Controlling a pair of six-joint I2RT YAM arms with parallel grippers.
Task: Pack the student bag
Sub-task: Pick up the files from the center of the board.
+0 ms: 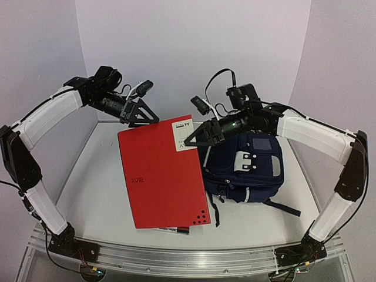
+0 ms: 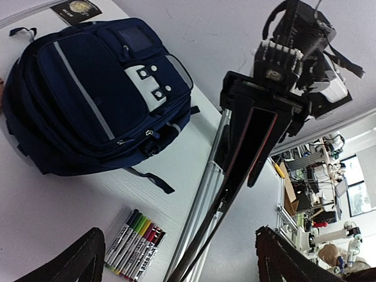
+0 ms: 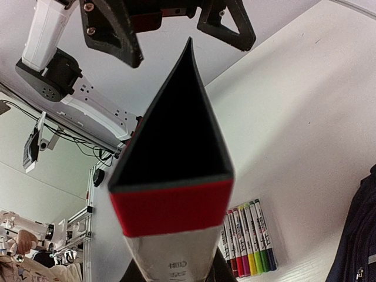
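- The right claw (image 1: pixel 195 140) was closed on the red notebook (image 1: pixel 161 176) and pinched it at the upper corner, where the white label is.
- The notebook was lifted at that end and tilted over the table (image 1: pixel 97 176). Whether its lower edge touched the table could not be told.
- A grip on one corner probably left the rest of the notebook free, so that it could later slide into an opening.
- The left claw (image 1: pixel 145 115) was wide open and held nothing. It hung near the top edge of the notebook, perhaps ready to steady it or to help with the bag.
- The student bag (image 1: pixel 249 170) lay flat on the table just beside the notebook, under the right arm, with its front pocket up. Whether its main zip was open could not be told.
- A row of markers (image 2: pixel 135 244) lay side by side on the table near the bag, likely waiting for their turn.
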